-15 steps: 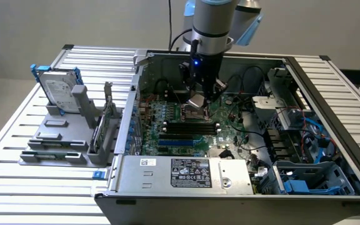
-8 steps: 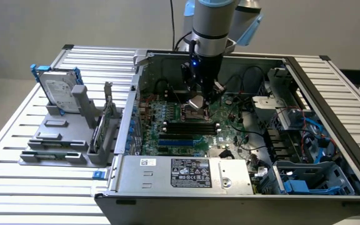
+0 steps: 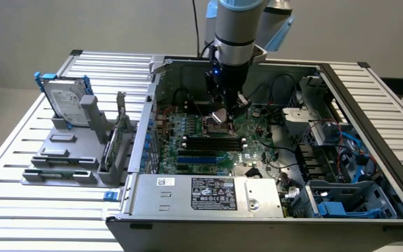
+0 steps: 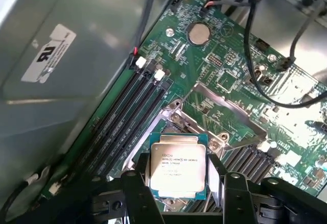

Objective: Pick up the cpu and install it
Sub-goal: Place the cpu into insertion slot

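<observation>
Motherboard (image 4: pixel 219 66) beneath; wrist view: gripper (image 4: pixel 180 180) clamps cpu (image 4: pixel 178 164).

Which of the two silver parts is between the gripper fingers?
The cpu, the small square chip over the motherboard; the larger hard drive stands outside the case.

I read a black UL-type mark on the white sticker (image 4: pixel 49 53) on the grey casing (image 4: pixel 102 9), small print on the cpu (image 4: pixel 178 169) lid, illegible to me

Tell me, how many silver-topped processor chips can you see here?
1. The cpu is held between the gripper's fingers, over the metal-framed socket on the green motherboard. Others could be hidden elsewhere inside the case.
</observation>
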Tool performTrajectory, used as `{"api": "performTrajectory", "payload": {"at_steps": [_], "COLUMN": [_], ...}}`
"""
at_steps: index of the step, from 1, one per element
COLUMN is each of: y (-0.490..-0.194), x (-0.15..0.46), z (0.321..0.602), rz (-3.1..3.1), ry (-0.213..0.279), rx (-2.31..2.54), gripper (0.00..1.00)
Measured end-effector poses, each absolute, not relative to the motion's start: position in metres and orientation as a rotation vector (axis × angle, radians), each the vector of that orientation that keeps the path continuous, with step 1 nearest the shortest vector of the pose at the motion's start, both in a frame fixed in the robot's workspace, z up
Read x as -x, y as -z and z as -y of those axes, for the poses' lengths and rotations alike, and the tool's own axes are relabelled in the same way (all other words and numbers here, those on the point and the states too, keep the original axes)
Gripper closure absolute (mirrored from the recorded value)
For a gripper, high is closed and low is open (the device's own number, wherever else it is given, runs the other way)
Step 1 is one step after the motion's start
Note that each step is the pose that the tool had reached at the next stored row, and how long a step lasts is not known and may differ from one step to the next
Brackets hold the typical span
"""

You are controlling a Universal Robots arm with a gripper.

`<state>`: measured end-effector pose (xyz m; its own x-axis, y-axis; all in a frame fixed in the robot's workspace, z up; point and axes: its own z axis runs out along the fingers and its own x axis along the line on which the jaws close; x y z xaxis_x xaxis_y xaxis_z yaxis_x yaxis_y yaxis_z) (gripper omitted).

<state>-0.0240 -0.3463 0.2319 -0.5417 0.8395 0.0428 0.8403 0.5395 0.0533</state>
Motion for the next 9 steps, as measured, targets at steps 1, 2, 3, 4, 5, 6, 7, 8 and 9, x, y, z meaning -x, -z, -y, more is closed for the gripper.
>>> {"api": "performTrajectory", "payload": {"at_steps": [1,2,3,4,5,6,7,8,9], "y": [-0.2313,-0.2308,-0.2303,-0.2298,-0.2293,-0.2288,-0.2283,-0.2278,-0.2274], "x": [0.0240,0.0240,0.0240,0.0240,0.0240,0.0240,0.0240,0.0240,0.0240], "z": [0.3463,0.3464,0.3464,0.3464,0.3464,0.3464,0.3463,0.3463,0.3463], "rz": [2.733,2.721,2.708,2.695,2.682,2.669,2.656,2.642,2.630], "ry": [0.105,0.105,0.105,0.105,0.105,0.105,0.105,0.105,0.105], "rx": [1.521,1.544,1.568,1.590,1.613,1.635,1.657,1.679,1.699], "gripper": [0.46,0.46,0.46,0.46,0.46,0.46,0.46,0.46,0.46]}}
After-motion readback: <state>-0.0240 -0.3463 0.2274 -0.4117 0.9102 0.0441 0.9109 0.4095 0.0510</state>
